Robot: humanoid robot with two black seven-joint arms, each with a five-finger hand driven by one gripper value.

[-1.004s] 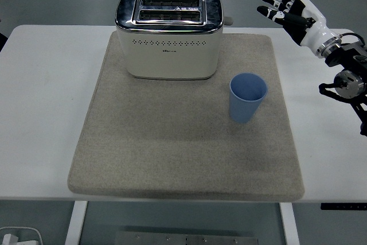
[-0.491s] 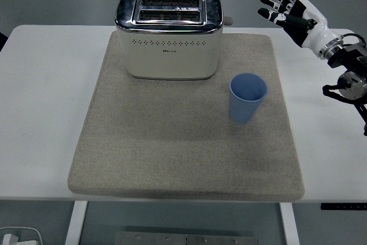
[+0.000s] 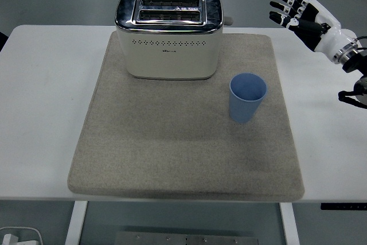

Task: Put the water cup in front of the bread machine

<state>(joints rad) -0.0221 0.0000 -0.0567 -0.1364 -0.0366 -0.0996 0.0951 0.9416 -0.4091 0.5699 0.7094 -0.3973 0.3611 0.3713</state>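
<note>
A blue water cup [image 3: 248,97] stands upright on the grey mat [image 3: 172,153], just right of and slightly nearer than the white and chrome bread machine [image 3: 169,34] at the mat's far side. My right hand [image 3: 293,11] hovers high at the upper right, fingers spread and holding nothing, well apart from the cup. The left arm does not show.
The mat covers the middle of the white table [image 3: 46,84]. Bare table shows to the left and right of the mat. The mat in front of the bread machine holds nothing.
My right hand has drawn back to the right and slightly down, farther from the cup. The cup and the bread machine have not moved.
</note>
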